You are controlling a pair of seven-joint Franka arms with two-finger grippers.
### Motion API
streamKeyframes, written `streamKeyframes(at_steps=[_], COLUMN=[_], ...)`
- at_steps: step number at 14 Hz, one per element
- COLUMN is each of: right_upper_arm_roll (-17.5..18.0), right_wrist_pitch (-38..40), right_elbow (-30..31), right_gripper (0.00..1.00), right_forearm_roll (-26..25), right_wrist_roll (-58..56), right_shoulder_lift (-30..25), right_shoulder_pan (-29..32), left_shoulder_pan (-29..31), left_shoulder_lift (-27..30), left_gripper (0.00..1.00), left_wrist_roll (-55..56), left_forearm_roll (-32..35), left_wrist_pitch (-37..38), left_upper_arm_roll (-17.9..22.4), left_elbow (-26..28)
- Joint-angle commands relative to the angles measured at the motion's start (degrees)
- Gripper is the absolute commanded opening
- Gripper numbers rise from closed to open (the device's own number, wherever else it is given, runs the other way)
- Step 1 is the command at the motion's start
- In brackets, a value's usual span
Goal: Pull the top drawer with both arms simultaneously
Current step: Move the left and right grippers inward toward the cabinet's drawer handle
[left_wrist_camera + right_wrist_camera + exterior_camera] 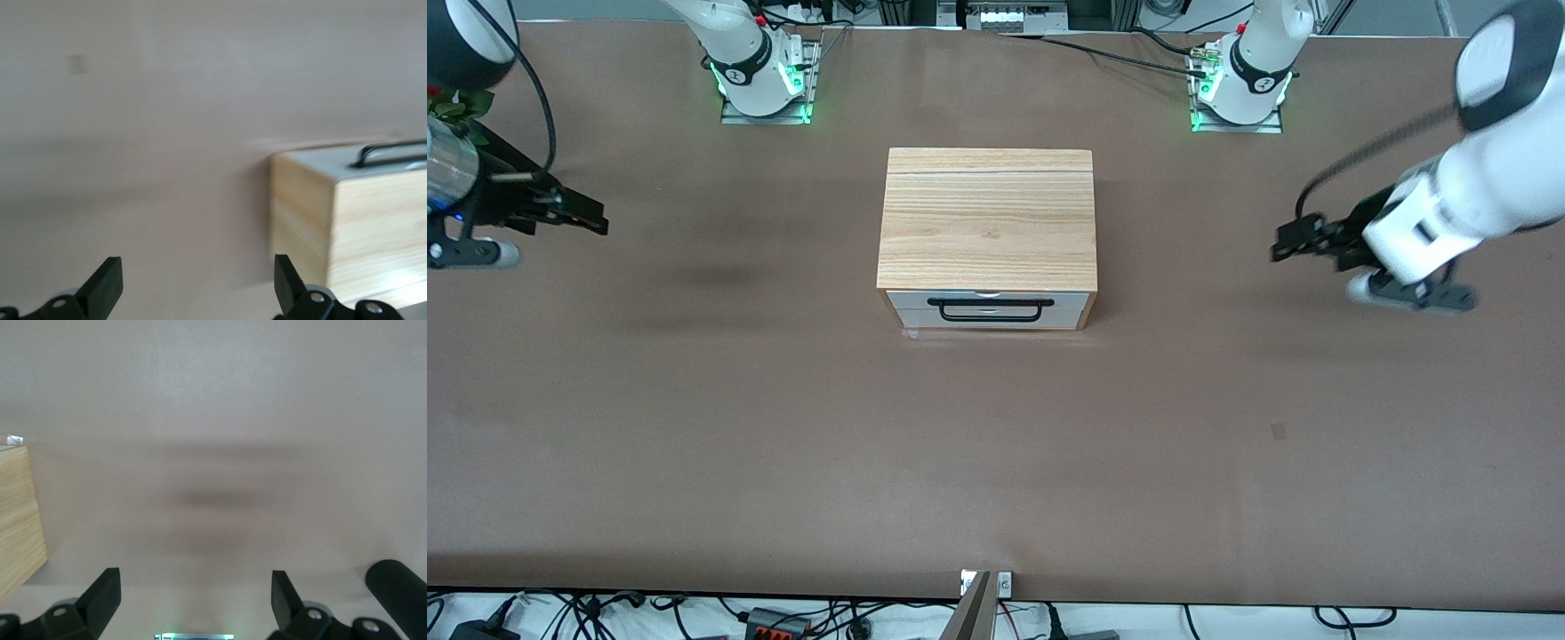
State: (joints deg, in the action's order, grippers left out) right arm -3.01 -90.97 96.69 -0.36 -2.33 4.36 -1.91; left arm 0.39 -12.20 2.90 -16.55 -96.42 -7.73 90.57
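Observation:
The light-wood box (987, 218) stands at the table's middle. Its drawer (907, 300) is shut, its white front flush with the box and facing the front camera, with a thin black bar handle (990, 304). My left gripper (1283, 243) hangs open and empty over bare table toward the left arm's end, well apart from the box. In the left wrist view the gripper (198, 287) is open, and the box (360, 227) and handle (393, 148) show. My right gripper (594, 219) is open and empty toward the right arm's end. It is also open in the right wrist view (195, 603), where a box corner (17, 520) shows.
The brown table (996, 462) stretches wide round the box. The arms' bases (765, 80) (1240, 89) stand farther from the front camera than the box. A small tape mark (1278, 431) lies nearer the front camera, toward the left arm's end.

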Motion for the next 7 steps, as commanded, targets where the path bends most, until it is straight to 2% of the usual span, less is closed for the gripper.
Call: streamKeyframes(at_steps=[1, 2, 4, 7], right_upper_arm_roll=[0.9, 0.9, 0.9, 1.1], right_wrist_pitch=[0.4, 0.3, 0.2, -0.8], right_elbow=[-1.1, -1.2, -1.1, -1.0], right_gripper=[1.00, 1.00, 1.00, 1.00], right_forearm_roll=[8.8, 15.2, 28.4, 41.0], right_wrist_roll=[-1.0, -1.1, -1.2, -4.8], right_shoulder_lift=[4.4, 6.4, 9.9, 14.1], right_shoulder_pan=[0.2, 0.2, 0.2, -0.8], left_shoulder_pan=[-0.9, -1.6, -1.5, -1.5], left_shoulder_lift=[-5.0, -5.7, -7.3, -11.8], left_gripper=[1.00, 1.00, 1.00, 1.00], left_wrist_roll=[-0.4, -0.4, -0.6, -2.7], left_forearm_roll=[-3.8, -4.4, -10.5, -22.9], left_wrist_pitch=[-2.9, -3.1, -4.0, -6.6], left_upper_arm_roll=[-0.1, -0.1, -0.1, -0.1], left_elbow=[-3.0, -3.1, -3.1, -3.1])
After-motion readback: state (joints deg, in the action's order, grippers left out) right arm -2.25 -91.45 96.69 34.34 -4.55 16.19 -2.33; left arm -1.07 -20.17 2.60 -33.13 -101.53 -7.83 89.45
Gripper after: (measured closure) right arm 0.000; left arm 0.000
